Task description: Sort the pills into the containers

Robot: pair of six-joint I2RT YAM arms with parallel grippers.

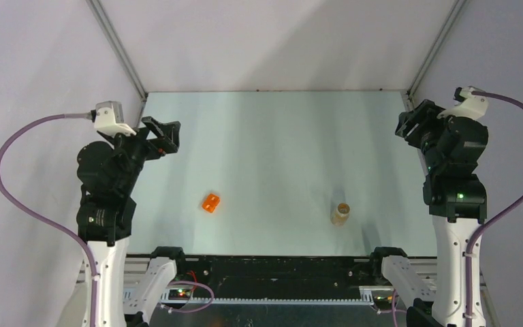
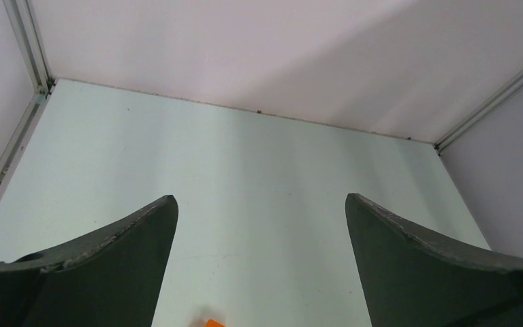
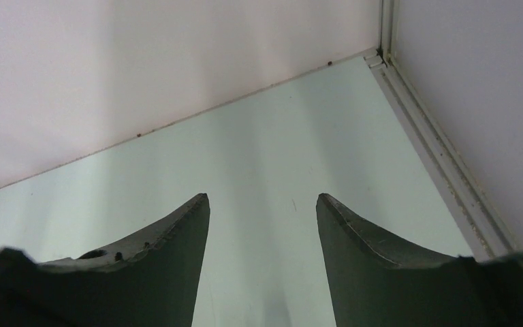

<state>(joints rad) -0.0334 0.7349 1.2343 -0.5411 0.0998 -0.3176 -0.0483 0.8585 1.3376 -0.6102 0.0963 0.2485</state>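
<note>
Left gripper (image 1: 166, 135) is hanging raised just inside the table's left edge, jaws standing wide apart and gripping nothing, its arm folding back over its base. Below it and inward, a bright orange rectangular plastic box (image 1: 210, 202) is lying on the pale green tabletop (image 1: 279, 136).

Right gripper (image 1: 408, 126) is hovering at the right edge, jaws parted more narrowly, also empty. A pale tan see-through cylindrical vial (image 1: 340, 213) is standing upright, base-ward and inward of it, well apart.

Open tabletop is stretching ahead of both grippers to the white back wall (image 1: 272, 41). The pills are too small to make out.
</note>
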